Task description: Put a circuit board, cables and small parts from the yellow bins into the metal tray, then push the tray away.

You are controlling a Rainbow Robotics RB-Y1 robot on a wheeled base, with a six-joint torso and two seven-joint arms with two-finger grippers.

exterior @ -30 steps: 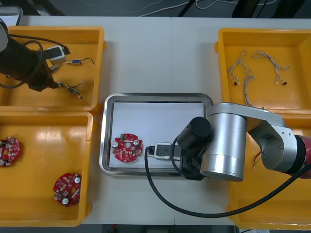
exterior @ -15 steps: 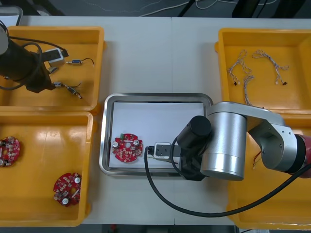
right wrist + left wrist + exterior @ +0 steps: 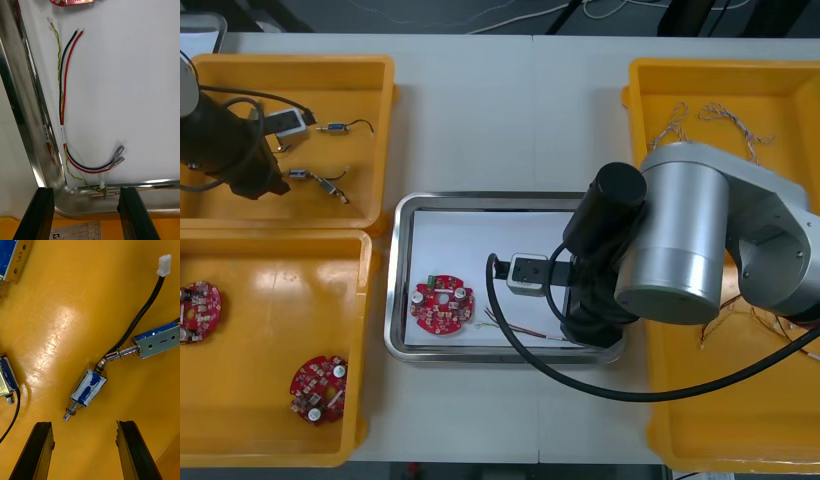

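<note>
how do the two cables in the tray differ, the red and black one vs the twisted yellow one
The red and black cable has two wires running side by side, ending in metal terminals; the twisted yellow cable ends in small white plugs and lies nearer the metal tray's wall. Both lie curved on its white inside.

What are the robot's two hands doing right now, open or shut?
Left gripper: open, holding nothing, above small metal parts in a yellow bin.
Right gripper: open, holding nothing, above cables in the metal tray.
</note>
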